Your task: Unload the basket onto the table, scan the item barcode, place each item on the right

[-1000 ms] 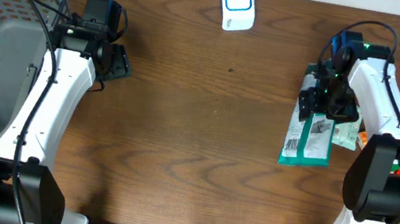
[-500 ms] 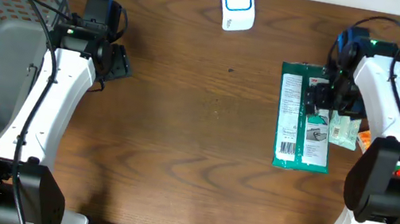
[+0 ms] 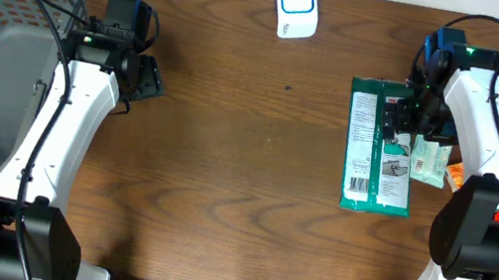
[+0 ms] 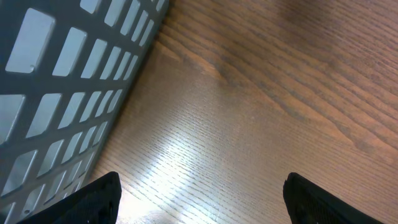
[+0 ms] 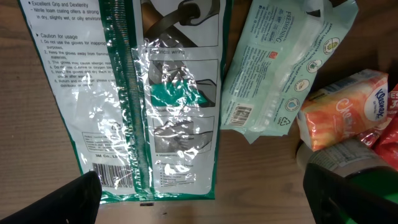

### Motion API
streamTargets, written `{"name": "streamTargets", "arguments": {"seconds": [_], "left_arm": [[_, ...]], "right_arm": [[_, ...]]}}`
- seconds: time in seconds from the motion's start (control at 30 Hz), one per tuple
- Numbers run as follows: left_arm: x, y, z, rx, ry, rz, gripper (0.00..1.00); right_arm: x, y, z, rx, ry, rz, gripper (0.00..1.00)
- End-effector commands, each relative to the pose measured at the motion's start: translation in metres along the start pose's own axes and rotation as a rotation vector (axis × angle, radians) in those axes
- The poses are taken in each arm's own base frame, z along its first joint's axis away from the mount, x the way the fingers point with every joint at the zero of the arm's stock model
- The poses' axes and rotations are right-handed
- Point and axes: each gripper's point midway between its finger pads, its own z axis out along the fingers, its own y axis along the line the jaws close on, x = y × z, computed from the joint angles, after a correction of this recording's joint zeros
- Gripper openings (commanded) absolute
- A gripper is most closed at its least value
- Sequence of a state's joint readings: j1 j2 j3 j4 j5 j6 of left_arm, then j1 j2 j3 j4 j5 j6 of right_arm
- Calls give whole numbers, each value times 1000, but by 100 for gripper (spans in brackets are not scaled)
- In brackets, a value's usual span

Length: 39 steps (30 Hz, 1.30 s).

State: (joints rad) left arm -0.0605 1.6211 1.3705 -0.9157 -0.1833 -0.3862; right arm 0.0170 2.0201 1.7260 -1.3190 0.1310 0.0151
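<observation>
Green glove packet lies flat on the table, barcode face up, right of centre. Right end effector hovers over it, jaws apart, empty. Grip one edge; keep its barcode uncovered toward the scanner.

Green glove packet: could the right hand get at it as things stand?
Probably yes. The right hand hangs open directly over the green glove packet, which lies flat on the table with nothing on top. A pale wipes pack lies along its right edge, crowding that side.
</observation>
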Motion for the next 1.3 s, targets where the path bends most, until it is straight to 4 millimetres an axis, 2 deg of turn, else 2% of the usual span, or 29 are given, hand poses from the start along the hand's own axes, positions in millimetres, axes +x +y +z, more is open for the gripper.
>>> {"name": "streamTargets", "arguments": {"seconds": [0.0,0.67,0.93,1.1,1.27], "left_arm": [[-8,2,-8,0,-29,-14,84],[-8,2,-8,0,-29,-14,84],[-8,2,-8,0,-29,-14,84],[-8,2,-8,0,-29,-14,84],[-8,2,-8,-1,-30,-14,84]], "right_arm": [[-3,-3,-12,10,-36,18,99],[-3,-1,-11,10,-34,13,99],[-4,12,-15,10,-46,-20,99],[-4,14,-30,8,-90,-24,99],[-2,8,-71,2,-206,-7,99]]}}
